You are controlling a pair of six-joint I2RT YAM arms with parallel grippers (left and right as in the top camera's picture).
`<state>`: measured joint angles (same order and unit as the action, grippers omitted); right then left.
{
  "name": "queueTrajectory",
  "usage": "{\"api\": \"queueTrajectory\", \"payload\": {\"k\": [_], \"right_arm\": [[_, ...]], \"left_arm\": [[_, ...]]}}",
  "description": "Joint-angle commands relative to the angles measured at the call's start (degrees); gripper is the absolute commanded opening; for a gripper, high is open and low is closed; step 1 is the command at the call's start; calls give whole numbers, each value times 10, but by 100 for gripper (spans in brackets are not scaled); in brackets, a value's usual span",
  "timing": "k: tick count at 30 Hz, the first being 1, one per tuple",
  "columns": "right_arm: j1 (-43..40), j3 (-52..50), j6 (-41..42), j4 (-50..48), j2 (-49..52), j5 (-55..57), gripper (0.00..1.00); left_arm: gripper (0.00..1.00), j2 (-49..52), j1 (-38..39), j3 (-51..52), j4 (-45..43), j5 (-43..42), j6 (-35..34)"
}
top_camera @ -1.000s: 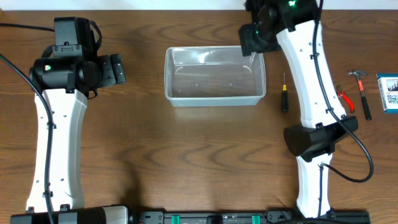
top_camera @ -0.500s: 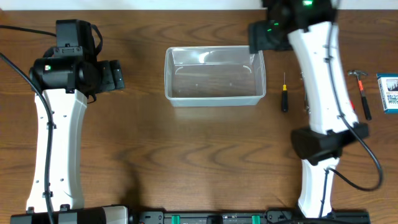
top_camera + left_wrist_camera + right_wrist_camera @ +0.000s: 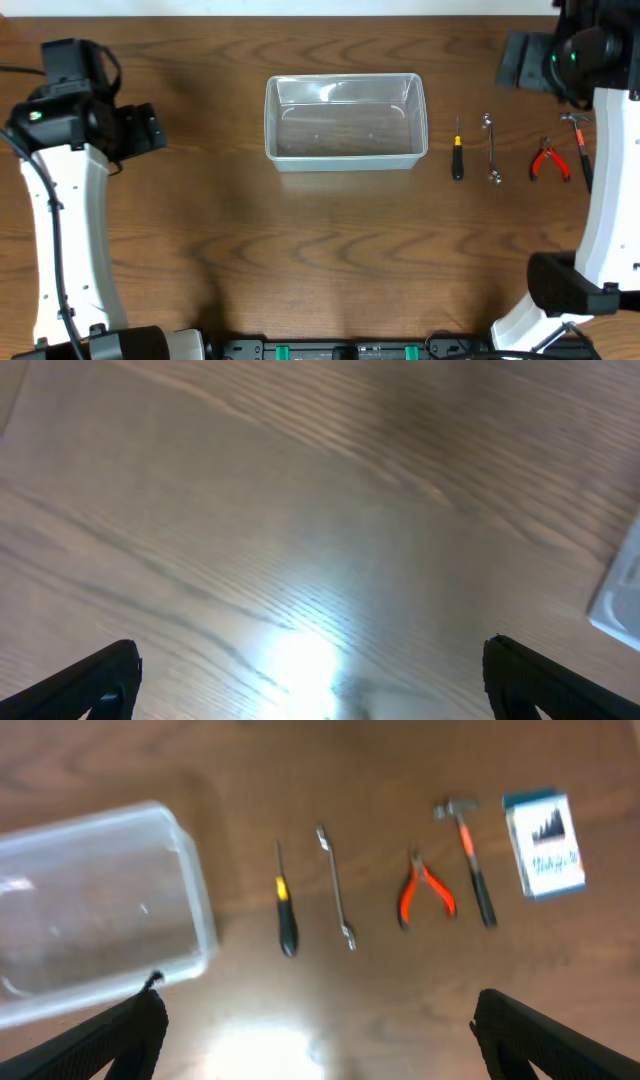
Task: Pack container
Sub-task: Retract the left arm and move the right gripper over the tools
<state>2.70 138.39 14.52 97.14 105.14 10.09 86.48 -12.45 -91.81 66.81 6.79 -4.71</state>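
Both left end effector point(image 3: 318, 682) and right end effector point(image 3: 318, 1038) are spread wide, nothing gripped; clear rectangular plastic container point(image 3: 345, 161) is left untouched.

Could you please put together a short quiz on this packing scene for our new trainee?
1. True or false: the container already holds a tool.
2. Choose one. The left gripper and the right gripper are:
A. both open, holding nothing
B. both shut on a tool
C. left open, right shut on the container
3. Put these in order from the container outward: pliers, wrench, hammer, screwdriver.

Key
1. False: it is empty.
2. A.
3. Screwdriver, wrench, pliers, hammer.
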Motion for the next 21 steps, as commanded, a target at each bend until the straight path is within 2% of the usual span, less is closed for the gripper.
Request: {"api": "queueTrajectory", "payload": {"k": [1,10,15,21], "right_arm": [[-8,-75,9,2,-28,-4,99],[-21,-248,22,-6,-63,-5,99],[-44,-320,21,-77,-62,-18,99],[-50,-384,-36,-144,-62,-18,99]], "left_arm": [[98,-5,-19,-13,3,-33,-3],[98,-5,-21,-13,3,-33,-3],[98,-5,-21,-13,3,-33,-3],[98,-5,-21,-13,3,-33,-3]]}}
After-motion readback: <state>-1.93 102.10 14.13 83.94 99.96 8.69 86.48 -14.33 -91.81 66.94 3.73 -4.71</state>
